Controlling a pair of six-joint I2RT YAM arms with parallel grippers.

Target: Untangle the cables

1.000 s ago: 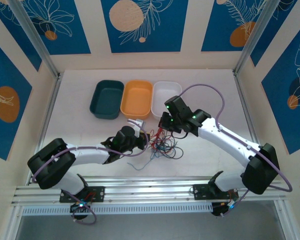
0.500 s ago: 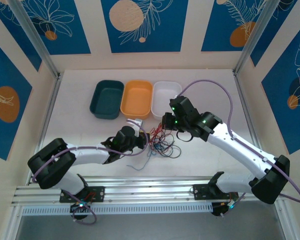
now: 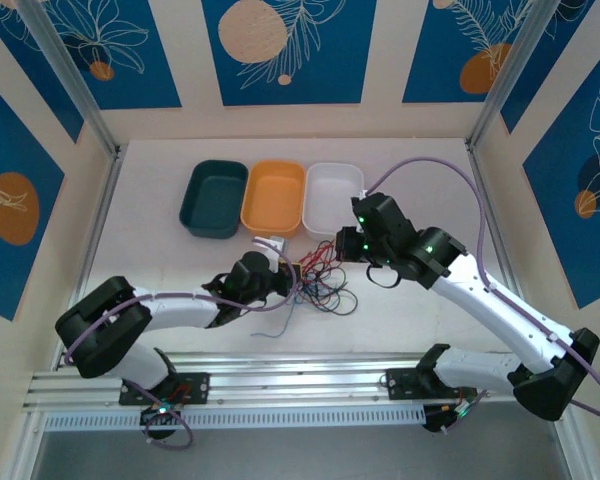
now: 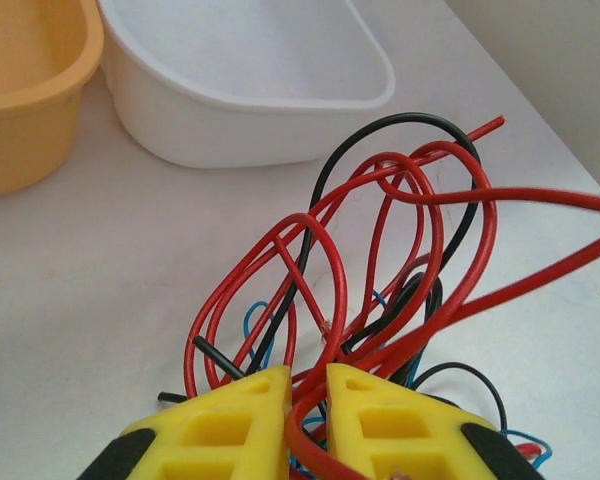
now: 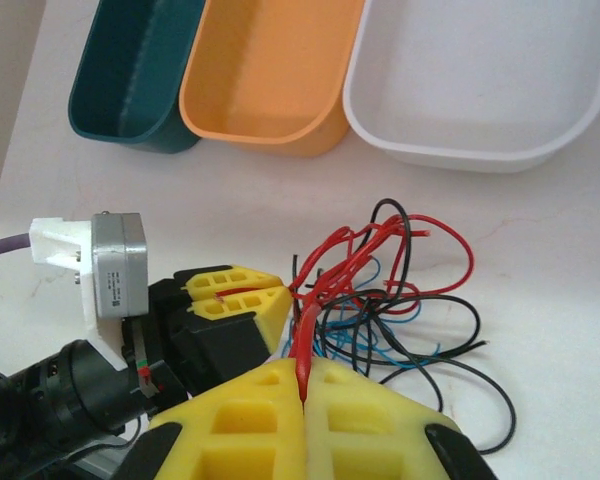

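Pinched tight in the right claw (image 5: 305,372): one red cable (image 5: 302,345). Nipped in the almost-shut left claw (image 4: 307,385): more red cable. Heaped as a tangle of cables (image 3: 322,280) on the bench (image 3: 180,265), between both claws, near the white tray (image 3: 332,200).

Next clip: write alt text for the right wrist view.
The right end effector pinches a red cable from a red, black and blue cable tangle; the left end effector grips the tangle's left edge. A teal bin, an orange bin and a white bin stand behind.
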